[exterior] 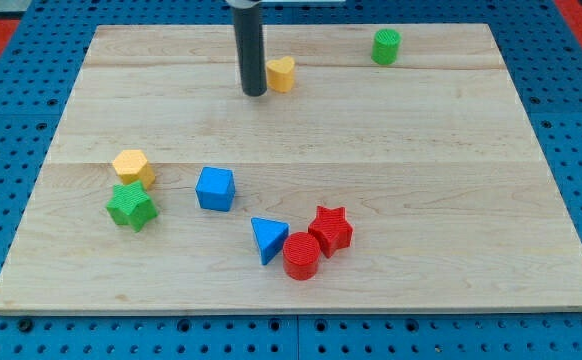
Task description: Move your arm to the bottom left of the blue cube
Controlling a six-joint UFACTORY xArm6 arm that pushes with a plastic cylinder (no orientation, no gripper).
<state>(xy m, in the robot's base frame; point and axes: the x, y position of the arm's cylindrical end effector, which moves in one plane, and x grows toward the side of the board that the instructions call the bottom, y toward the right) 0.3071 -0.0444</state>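
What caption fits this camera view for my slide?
My tip rests beside the yellow heart, far above the blue cube.

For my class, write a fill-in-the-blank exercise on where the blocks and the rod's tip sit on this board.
1. My tip sits just left of the yellow ____ block.
2. The blue cube lies toward the view's ____ from my tip.
3. The red cylinder touches the red ____.
4. The yellow hexagon sits just above the ____ star.

Missing words: heart; bottom; star; green
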